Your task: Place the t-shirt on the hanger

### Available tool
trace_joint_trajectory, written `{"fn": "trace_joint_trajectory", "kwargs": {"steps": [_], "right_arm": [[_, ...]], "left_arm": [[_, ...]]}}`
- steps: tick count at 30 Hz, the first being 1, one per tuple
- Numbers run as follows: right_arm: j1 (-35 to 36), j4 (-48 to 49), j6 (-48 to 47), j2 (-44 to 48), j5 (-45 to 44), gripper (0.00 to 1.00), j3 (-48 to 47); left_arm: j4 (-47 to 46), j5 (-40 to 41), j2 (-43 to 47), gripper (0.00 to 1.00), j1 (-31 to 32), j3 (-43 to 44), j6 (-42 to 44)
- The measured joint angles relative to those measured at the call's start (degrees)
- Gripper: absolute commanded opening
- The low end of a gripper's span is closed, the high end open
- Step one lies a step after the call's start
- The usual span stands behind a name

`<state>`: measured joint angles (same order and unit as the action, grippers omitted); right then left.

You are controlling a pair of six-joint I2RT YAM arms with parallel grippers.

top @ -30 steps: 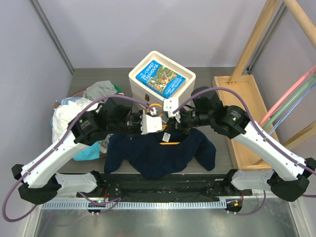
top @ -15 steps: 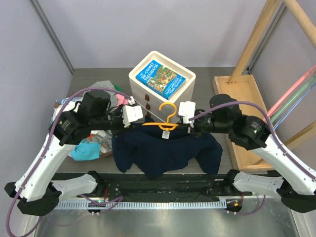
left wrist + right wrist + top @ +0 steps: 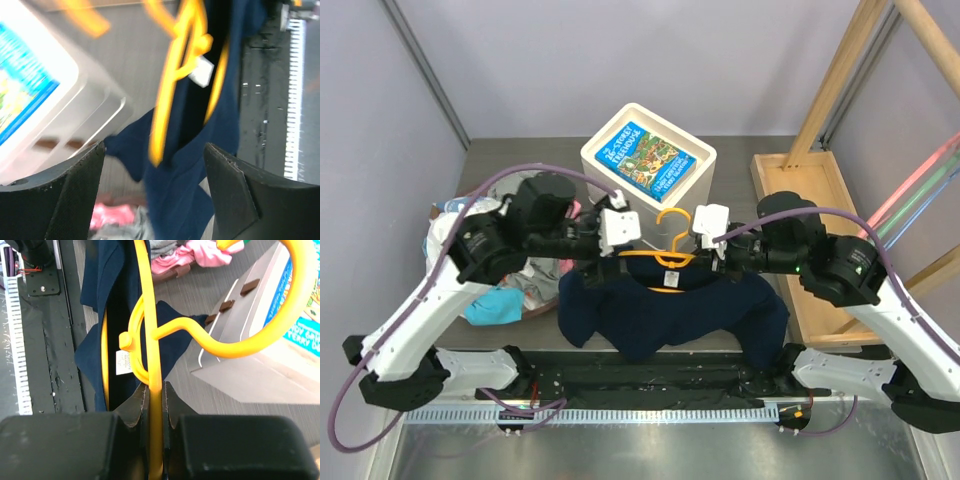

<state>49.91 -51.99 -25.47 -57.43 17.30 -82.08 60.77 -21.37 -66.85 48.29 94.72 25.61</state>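
Item 1: book [image 3: 648, 157], blue cover, lying on the white box [image 3: 692, 178]. From above I read the title as "THE … STOREY TREEHOUSE"; the number in front of "STOREY" is too small for me to tell. From my right wrist, the cover's edge shows "TERRY D…", cut off by the frame.

Item 2: white tag [image 3: 122, 363] at the collar of the t-shirt [image 3: 660, 315]. It carries fine grey print that I cannot read, and it is only a blur from my left wrist.
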Motion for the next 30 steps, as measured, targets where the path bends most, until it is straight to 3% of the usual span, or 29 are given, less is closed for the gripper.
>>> {"fn": "trace_joint_trajectory", "kwargs": {"steps": [4, 5, 7, 8, 9, 11, 12, 15, 21, 28, 30], "right_arm": [[0.00, -2.49, 0.33, 0.52, -1.18, 0.01, -1.57], [0.00, -2.99, 0.37, 0.57, -1.18, 0.01, -2.05], [0.00, -3.89, 0.42, 0.61, -1.14, 0.01, -2.89], [0.02, -4.17, 0.42, 0.72, -1.07, 0.01, -3.15], [0.00, -4.50, 0.46, 0.85, -0.94, 0.04, -3.39], [-0.20, -4.98, 0.90, 1.25, -1.75, 0.29, -3.80], [-0.26, -5.70, 1.64, 1.55, -1.29, 0.54, -3.93], [-0.22, -8.35, 4.55, 2.80, 0.96, 0.72, -4.66], [-2.12, -15.50, 9.40, 7.26, 6.97, 0.67, -5.57], [-5.16, -20.46, 15.34, 14.12, 17.05, 0.57, 0.13], [-5.31, -20.50, 16.35, 14.10, 18.91, 0.50, 0.94]], "left_arm": [[-2.40, 2.34, -4.07, 0.68, 5.75, -0.15, -1.25], [-3.80, 3.10, -4.76, 0.51, 6.25, -0.61, -1.38], [-5.64, 4.17, -5.62, 0.33, 6.82, -1.33, -1.64], [-6.25, 4.66, -5.84, 0.10, 6.91, -1.57, -1.42], [-7.04, 4.83, -6.05, 0.01, 7.08, -1.79, -0.94], [-7.63, 3.74, -6.16, 0.00, 7.41, -2.19, 1.18], [-7.82, 3.30, -5.97, 0.00, 7.93, -2.64, 2.89], [-10.10, 2.03, -3.56, 0.00, 8.07, -7.04, 7.34], [-13.49, 0.85, 6.88, 0.00, 7.76, -19.71, 14.80], [-15.56, -1.27, 9.14, 0.00, 7.78, -19.85, 19.67], [-15.54, -1.95, 8.96, 0.00, 7.78, -19.85, 20.98]]}}
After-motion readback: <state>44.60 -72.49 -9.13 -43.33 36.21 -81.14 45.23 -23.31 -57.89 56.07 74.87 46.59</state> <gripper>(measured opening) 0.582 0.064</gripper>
